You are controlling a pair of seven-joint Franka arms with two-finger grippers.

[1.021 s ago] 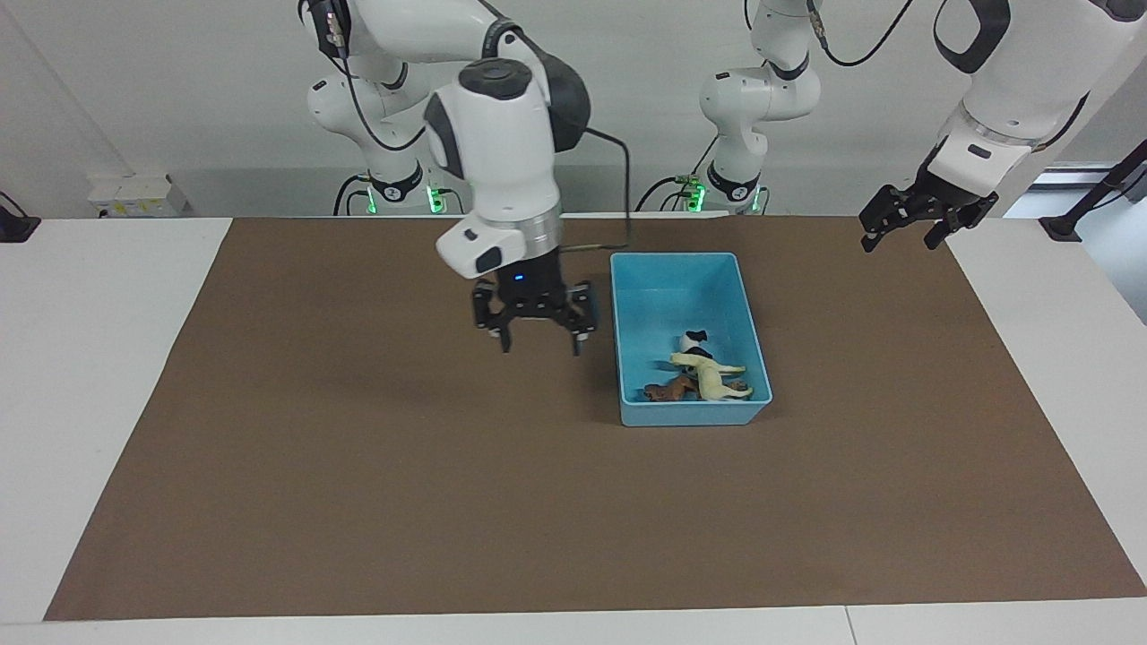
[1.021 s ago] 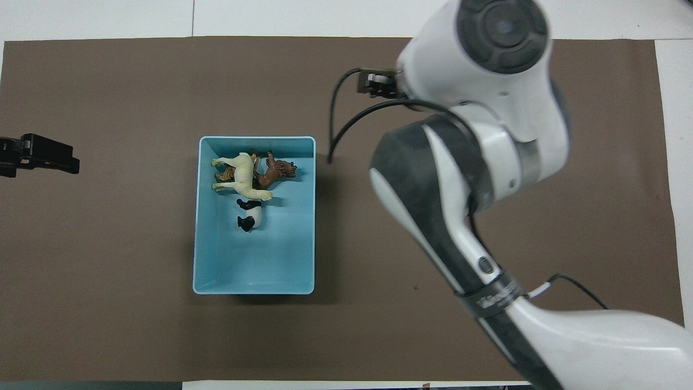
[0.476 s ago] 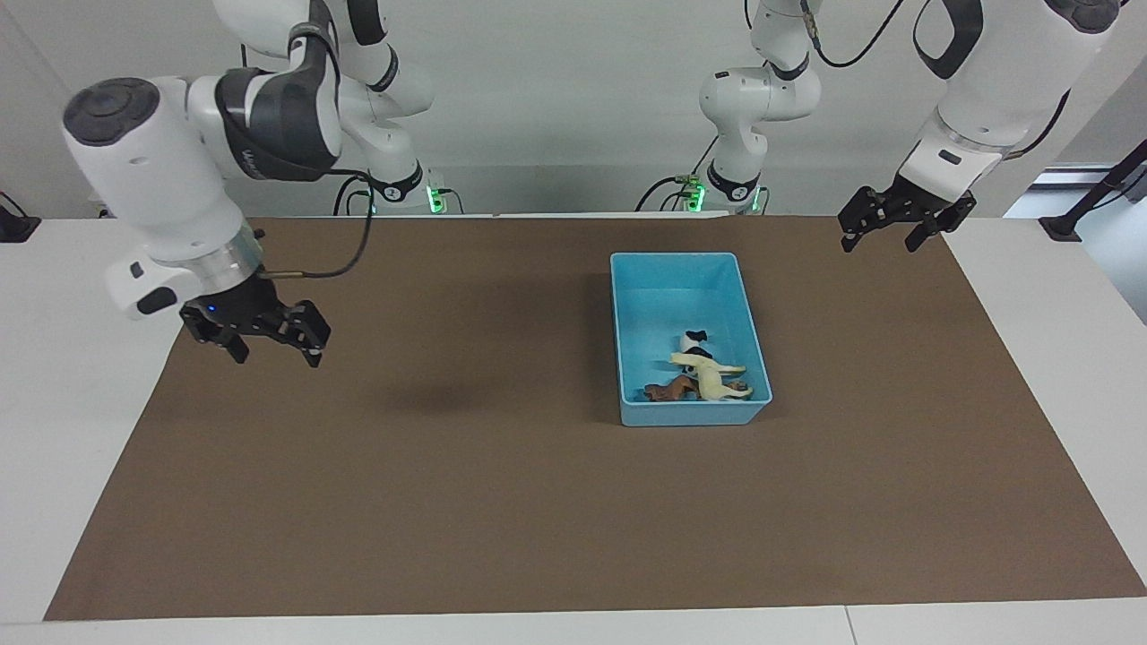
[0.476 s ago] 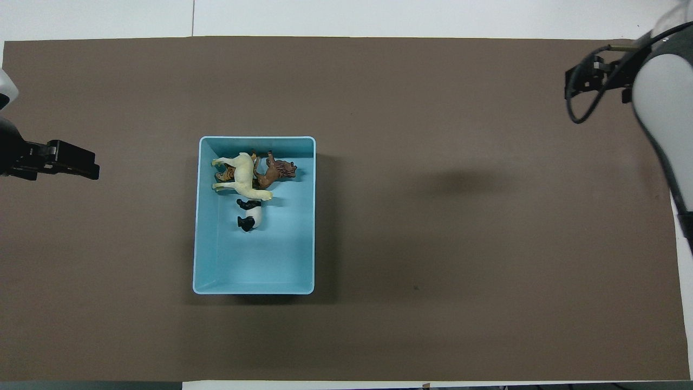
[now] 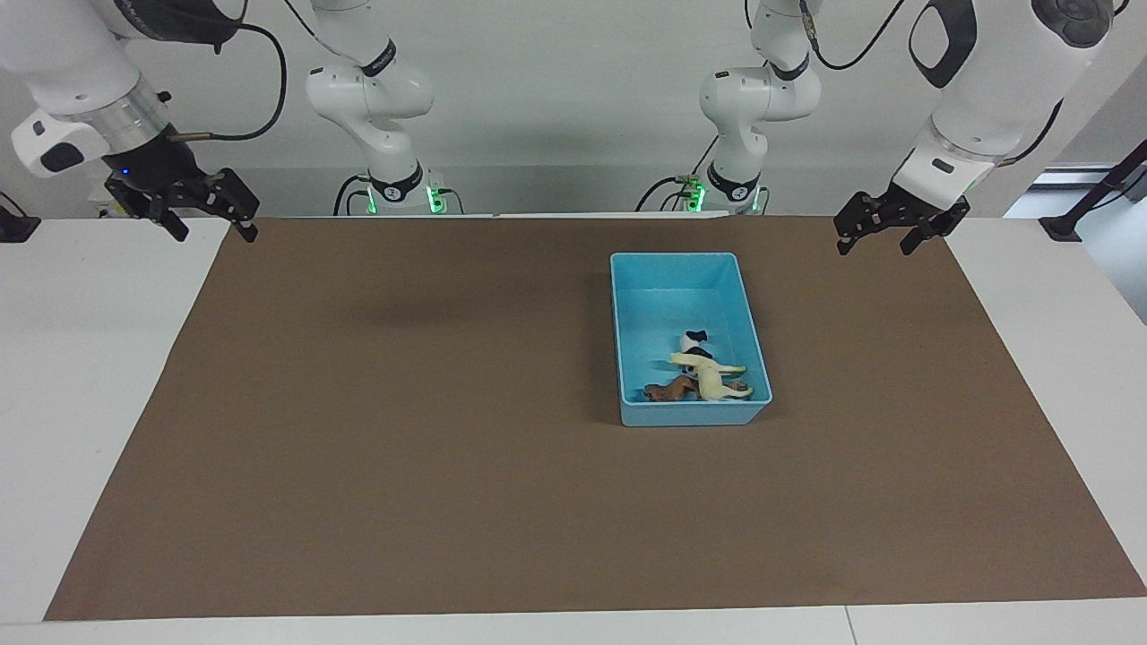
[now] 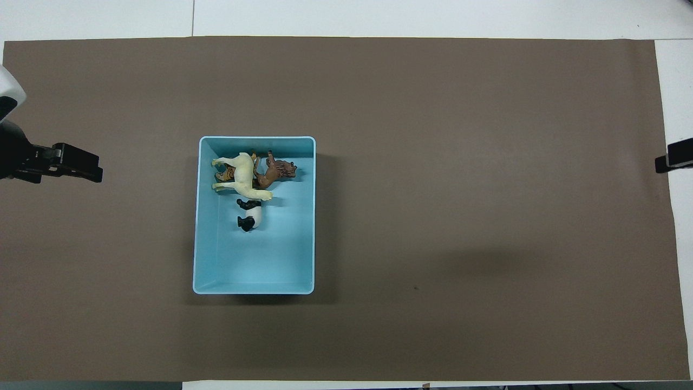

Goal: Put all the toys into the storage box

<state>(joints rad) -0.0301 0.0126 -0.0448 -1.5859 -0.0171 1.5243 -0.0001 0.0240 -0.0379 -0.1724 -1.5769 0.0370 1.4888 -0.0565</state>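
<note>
The light blue rectangular plastic storage box (image 5: 688,269) (image 6: 308,216) is sitting on the brown mat (image 5: 403,430) covering the white table (image 5: 81,358). Inside it, at the end farther from the robots, the cream-white plastic horse (image 5: 708,372) (image 6: 241,176) is lying across the orange striped tiger (image 6: 226,174) and touching the brown lion (image 5: 668,391) (image 6: 276,171), with the black-and-white panda (image 5: 692,341) (image 6: 250,215) just beside them, nearer the robots. The left pincer (image 5: 888,224) (image 6: 70,162) is hanging spread open and empty over the mat's edge at the left arm's end. The right pincer (image 5: 202,212) (image 6: 674,158) is likewise hanging open and empty at the other end.
</note>
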